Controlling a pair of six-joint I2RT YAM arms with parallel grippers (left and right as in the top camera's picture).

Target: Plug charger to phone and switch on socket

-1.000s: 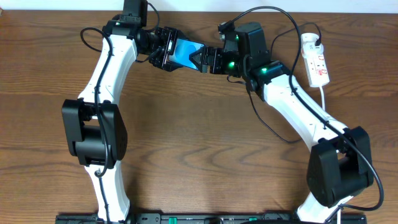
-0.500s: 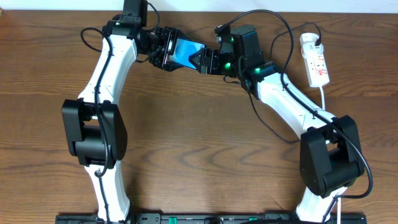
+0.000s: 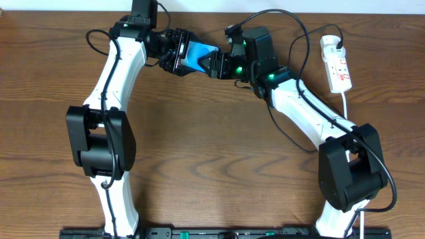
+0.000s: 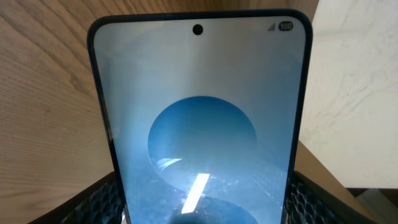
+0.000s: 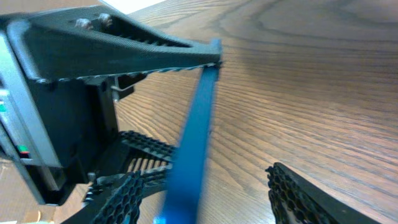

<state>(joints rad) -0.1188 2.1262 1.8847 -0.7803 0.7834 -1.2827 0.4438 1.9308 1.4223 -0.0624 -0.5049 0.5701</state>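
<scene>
left gripper (image 3: 182,56) pinching phone (image 3: 198,56) by its sides, near desk (image 3: 212,166) far edge | right gripper (image 3: 212,65) spread around phone's free end | socket (image 3: 337,65) far-right corner

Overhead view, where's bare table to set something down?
Free: wide wood between left arm and right arm; also the wood left of the left arm. Crowded: top centre around the phone, and near the socket, where the charger cable loops.

In the left wrist view the phone (image 4: 199,124) runs off the bottom edge. In the right wrist view its lower part is blurred. From overhead, its short ends and the charger cable's (image 3: 275,10) tip are hidden. The power strip's (image 3: 337,66) switch is too small to read.
</scene>
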